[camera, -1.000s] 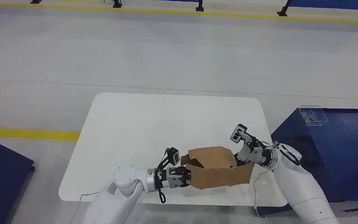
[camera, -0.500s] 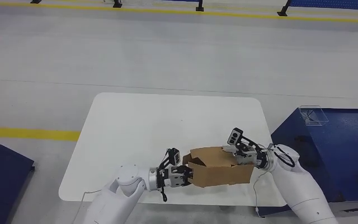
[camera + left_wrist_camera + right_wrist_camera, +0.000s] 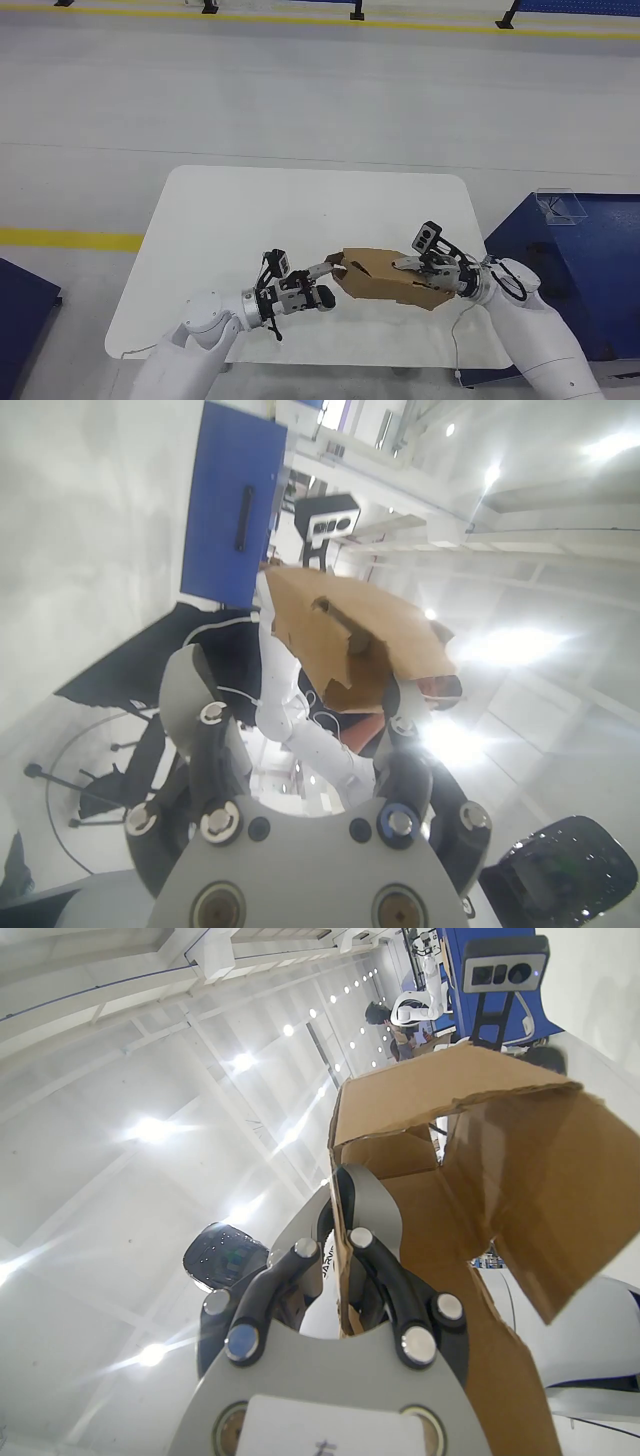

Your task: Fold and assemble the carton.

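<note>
Over the table (image 3: pixel 250 210), the half-folded brown carton (image 3: pixel 385 278) sits clamped in the right gripper (image 3: pixel 334 1188); left gripper (image 3: pixel 328 280) spread wide.

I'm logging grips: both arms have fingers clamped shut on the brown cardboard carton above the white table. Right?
Over the white table, only the right gripper is clamped on the brown cardboard carton; the left gripper has its fingers spread open, as the left wrist view shows.
</note>
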